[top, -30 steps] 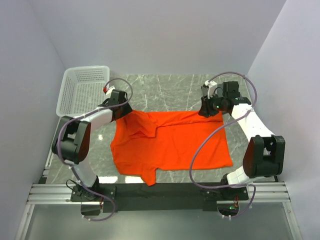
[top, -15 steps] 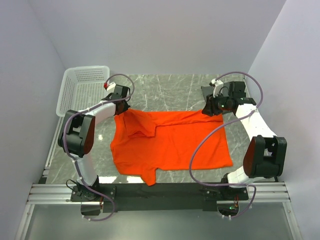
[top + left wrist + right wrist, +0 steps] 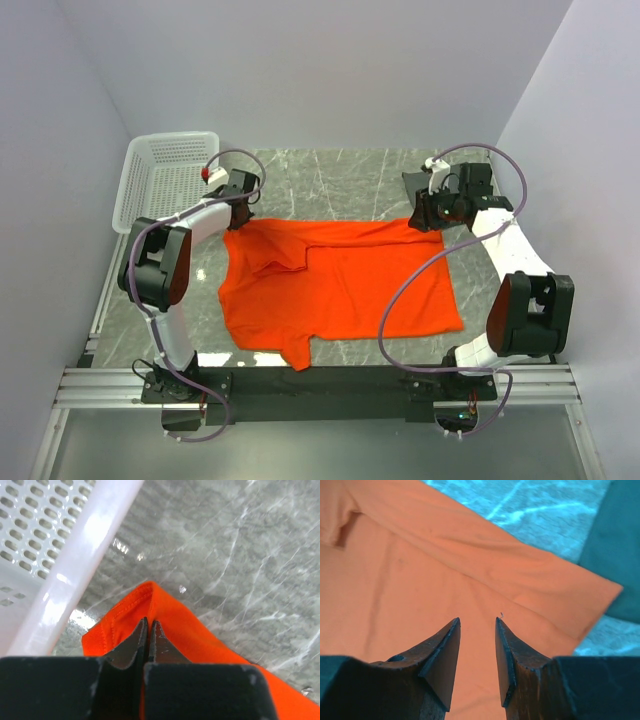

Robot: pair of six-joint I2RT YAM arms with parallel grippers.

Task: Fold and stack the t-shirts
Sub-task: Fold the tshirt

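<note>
The bright orange t-shirt (image 3: 340,285) lies spread on the marble table, with a crumpled fold near its collar on the left. My left gripper (image 3: 238,203) is at the shirt's far-left corner. In the left wrist view the left gripper (image 3: 149,623) is shut on a ridge of the orange t-shirt (image 3: 170,615), close to the basket. My right gripper (image 3: 428,216) is at the shirt's far-right corner. In the right wrist view the right gripper (image 3: 477,621) stands open just above the flat orange t-shirt (image 3: 420,580), with nothing pinched between its fingers.
A white lattice basket (image 3: 165,180) stands at the far left, its rim (image 3: 85,555) right beside the left gripper. The right arm's cable loops over the shirt's right part. A black rail (image 3: 320,380) runs along the near edge. Walls close in the left, right and far sides.
The left gripper has shut on the shirt's far-left corner and drawn it slightly outward. The right gripper shifted a little to the right and stays open.
</note>
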